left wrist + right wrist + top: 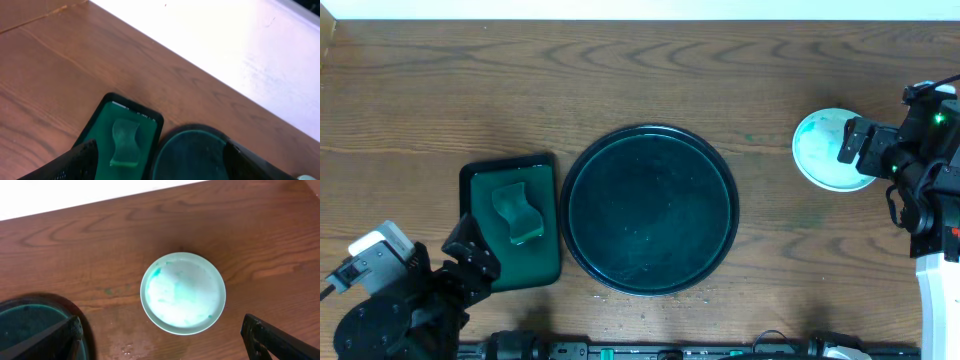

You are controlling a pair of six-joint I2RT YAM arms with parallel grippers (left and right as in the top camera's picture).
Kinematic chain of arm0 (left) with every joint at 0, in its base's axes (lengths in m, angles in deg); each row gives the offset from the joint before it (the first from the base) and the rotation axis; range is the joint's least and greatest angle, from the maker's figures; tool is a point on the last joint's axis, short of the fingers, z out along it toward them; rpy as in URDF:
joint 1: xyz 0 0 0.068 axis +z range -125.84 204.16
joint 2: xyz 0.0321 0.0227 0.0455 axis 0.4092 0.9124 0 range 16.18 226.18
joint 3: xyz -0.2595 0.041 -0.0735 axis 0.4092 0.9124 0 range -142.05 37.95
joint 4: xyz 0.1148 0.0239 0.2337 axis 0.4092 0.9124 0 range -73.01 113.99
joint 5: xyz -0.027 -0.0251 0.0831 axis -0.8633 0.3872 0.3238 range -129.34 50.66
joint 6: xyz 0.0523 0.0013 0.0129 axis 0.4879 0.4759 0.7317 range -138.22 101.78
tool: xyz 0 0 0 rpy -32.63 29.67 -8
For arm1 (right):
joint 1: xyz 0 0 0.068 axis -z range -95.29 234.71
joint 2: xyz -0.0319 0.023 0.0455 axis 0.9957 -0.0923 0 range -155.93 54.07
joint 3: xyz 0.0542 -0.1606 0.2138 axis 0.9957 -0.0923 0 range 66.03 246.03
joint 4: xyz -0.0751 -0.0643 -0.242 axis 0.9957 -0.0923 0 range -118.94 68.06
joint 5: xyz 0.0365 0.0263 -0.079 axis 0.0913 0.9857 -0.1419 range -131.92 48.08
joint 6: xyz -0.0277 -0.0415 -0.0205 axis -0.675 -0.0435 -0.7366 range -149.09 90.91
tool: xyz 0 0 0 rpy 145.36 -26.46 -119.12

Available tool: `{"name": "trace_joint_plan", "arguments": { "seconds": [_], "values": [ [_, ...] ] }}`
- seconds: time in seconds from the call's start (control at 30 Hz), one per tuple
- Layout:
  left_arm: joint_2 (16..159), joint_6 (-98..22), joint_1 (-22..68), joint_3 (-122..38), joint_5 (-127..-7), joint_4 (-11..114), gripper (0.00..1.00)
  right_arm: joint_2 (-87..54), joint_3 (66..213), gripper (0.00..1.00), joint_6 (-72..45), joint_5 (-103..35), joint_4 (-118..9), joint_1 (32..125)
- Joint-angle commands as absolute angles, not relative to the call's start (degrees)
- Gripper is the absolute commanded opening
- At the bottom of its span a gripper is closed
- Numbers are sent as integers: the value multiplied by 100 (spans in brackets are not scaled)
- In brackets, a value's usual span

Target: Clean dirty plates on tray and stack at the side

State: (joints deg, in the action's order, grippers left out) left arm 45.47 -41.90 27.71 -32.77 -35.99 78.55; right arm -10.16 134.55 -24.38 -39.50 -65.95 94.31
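Overhead, the round dark tray (pixel 650 215) lies at centre, and a pale, green-smeared plate (pixel 823 150) sits on the wood at the right of the frame, apart from it. The right gripper (pixel 850 146) hangs over the plate's right edge, jaws wide and holding nothing. The left gripper (pixel 472 255), open less wide and also empty, is at lower left.

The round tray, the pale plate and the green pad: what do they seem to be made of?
Round tray: probably plastic, dark and glossy; light reflects off it. Pale plate: plastic or glazed ceramic, smooth; I cannot tell which. Green pad: likely sponge, matte, soft-looking, with a waisted shape.
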Motion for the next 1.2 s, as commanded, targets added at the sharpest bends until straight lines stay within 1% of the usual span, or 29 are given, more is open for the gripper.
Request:
{"name": "trace_joint_plan", "arguments": {
  "seconds": [0.0,0.63,1.17],
  "values": [
    [4569,-4074,2784,-3317,-3529,7933,80,-968,13498,99,-2534,-4040,-6672,9388],
    [4569,-4076,2784,-3317,-3529,8082,80,-968,13498,99,-2534,-4040,-6707,9388],
    [4569,-4061,2784,-3317,-3502,8143,80,-968,13498,99,-2534,-4040,-7190,9388]
  ]
}}
